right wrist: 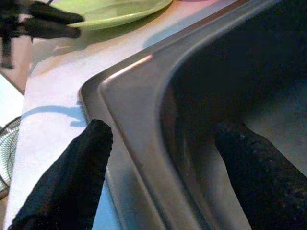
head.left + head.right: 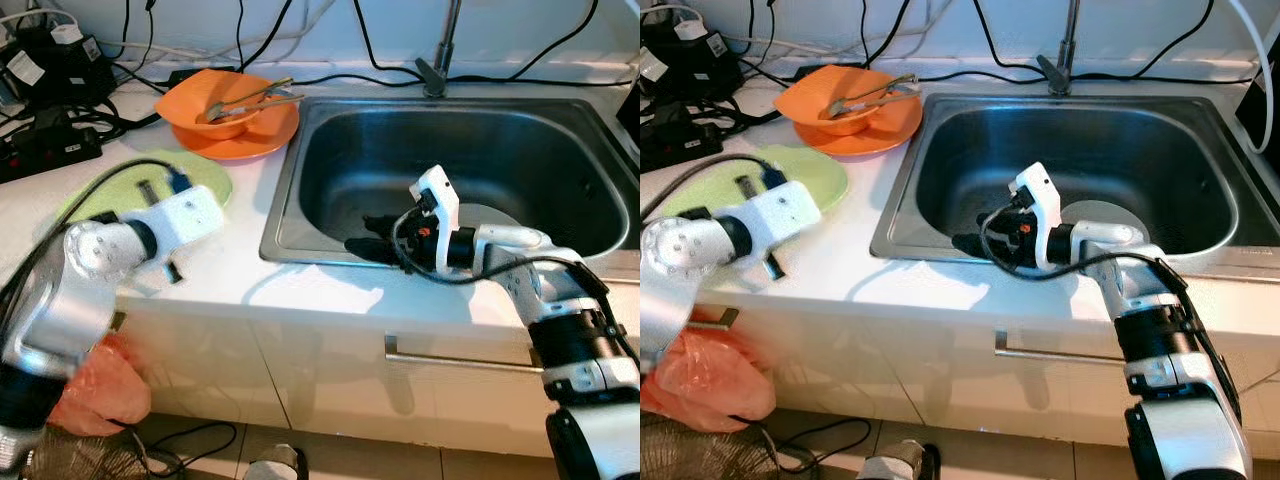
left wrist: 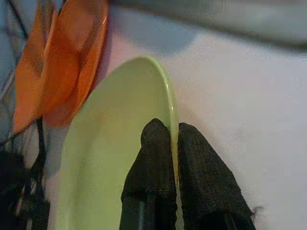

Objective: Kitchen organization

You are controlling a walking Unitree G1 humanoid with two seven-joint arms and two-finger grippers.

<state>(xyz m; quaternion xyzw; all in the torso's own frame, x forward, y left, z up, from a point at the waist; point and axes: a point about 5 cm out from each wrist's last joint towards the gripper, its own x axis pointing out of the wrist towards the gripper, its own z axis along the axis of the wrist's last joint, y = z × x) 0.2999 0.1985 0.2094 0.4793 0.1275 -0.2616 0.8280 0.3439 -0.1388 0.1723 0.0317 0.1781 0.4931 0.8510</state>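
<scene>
No writing can be read. The light green plate (image 2: 195, 180) is round and is held tilted over the white counter (image 2: 250, 270), beside the orange bowl (image 2: 215, 105). The left gripper (image 3: 173, 139) pinches its rim, fingers tight together. The right gripper (image 1: 163, 143) has its fingers wide apart over the steel sink's (image 2: 520, 150) front edge.

Sink (image 2: 330, 120) basin open; counter rear blocked w/ orange dishes (image 2: 235, 125), cables (image 2: 60, 110).

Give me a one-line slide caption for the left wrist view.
Left gripper fingers pinching the rim of the green plate over the white counter, orange dishes behind.
</scene>
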